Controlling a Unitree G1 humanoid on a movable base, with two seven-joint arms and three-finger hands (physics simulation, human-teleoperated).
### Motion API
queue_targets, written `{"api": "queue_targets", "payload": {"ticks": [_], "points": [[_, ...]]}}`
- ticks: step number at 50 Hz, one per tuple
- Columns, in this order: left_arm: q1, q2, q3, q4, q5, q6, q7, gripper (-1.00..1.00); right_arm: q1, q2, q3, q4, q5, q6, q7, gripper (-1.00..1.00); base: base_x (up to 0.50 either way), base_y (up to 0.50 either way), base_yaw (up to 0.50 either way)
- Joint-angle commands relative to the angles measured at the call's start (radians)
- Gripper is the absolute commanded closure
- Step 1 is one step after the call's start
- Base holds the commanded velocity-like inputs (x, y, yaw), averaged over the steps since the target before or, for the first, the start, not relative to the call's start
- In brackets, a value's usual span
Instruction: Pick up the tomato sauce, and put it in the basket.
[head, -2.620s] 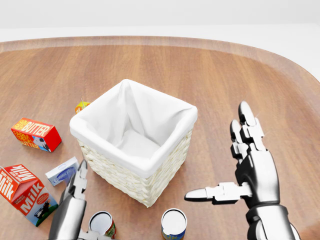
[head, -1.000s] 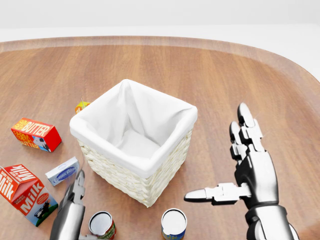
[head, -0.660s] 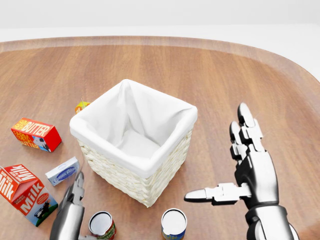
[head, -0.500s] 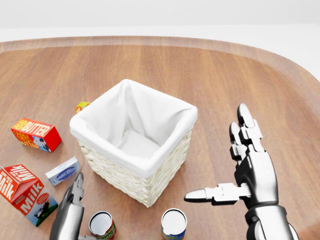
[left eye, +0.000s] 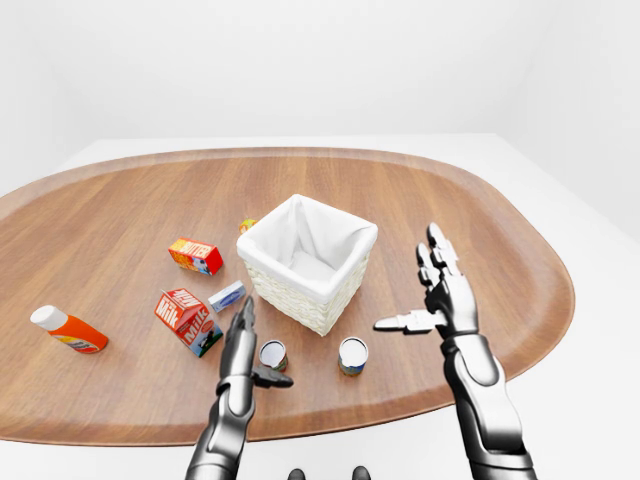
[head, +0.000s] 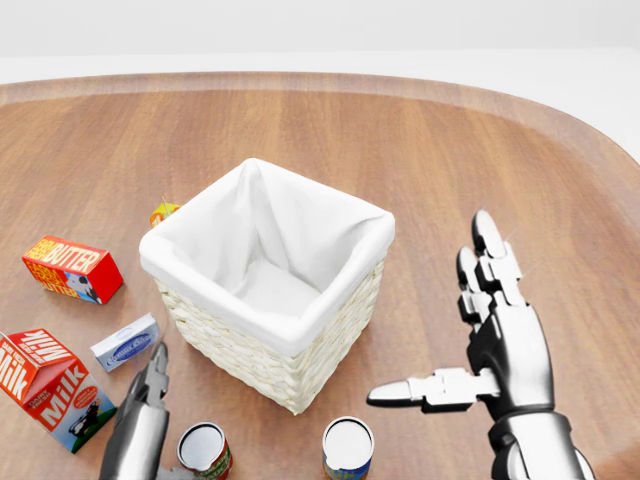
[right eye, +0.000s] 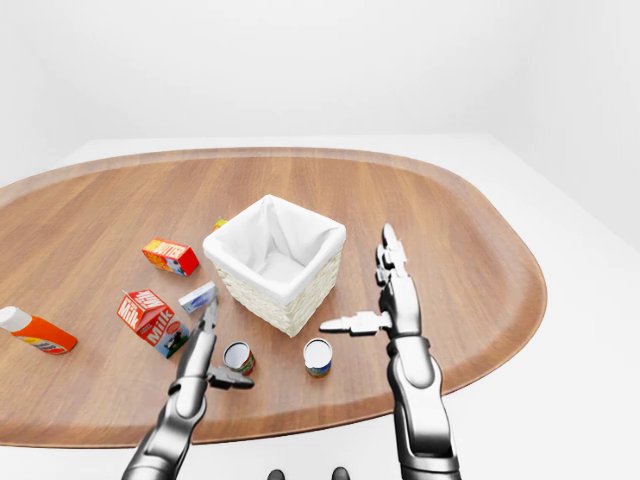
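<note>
The tomato sauce can (head: 205, 450), red-labelled with a silver top, stands upright on the wooden table at the bottom of the head view, below the basket (head: 240, 355). The basket is wicker with a white cloth lining and nothing shows inside it. My left hand (left eye: 262, 345) is open just left of the can, fingers pointing up the view and thumb reaching across below it, not closed round it. My right hand (head: 430, 315) is open to the right of the basket, palm facing left, thumb stretched toward a second can (head: 347, 447) with a blue and yellow label.
Left of the basket lie a red butter box (head: 72, 268), a milk carton (head: 50, 388) and a small blue-and-white box (head: 126, 342). A small orange item (head: 163, 212) peeks out above the basket's left corner. An orange bottle (left eye: 68, 329) lies far left. The table's near edge runs just below the cans.
My left hand has sunk a little toward the bottom of the head view. The right hand has dropped slightly. The cans and the basket have not moved.
</note>
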Motion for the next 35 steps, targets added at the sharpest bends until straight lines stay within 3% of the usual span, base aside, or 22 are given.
{"api": "queue_targets", "payload": {"ticks": [1, 35], "points": [[-0.013, 0.002, 0.001, 0.016, 0.000, 0.000, 0.003, -1.00, 0.003, 0.001, 0.003, 0.000, -0.002, 0.000, 0.000, -1.00, 0.00, 0.00, 0.00], [-0.050, -0.002, -0.012, 0.103, 0.013, 0.000, 0.031, -1.00, 0.007, 0.002, 0.007, 0.002, -0.006, 0.000, 0.000, -1.00, 0.00, 0.00, 0.00]]}}
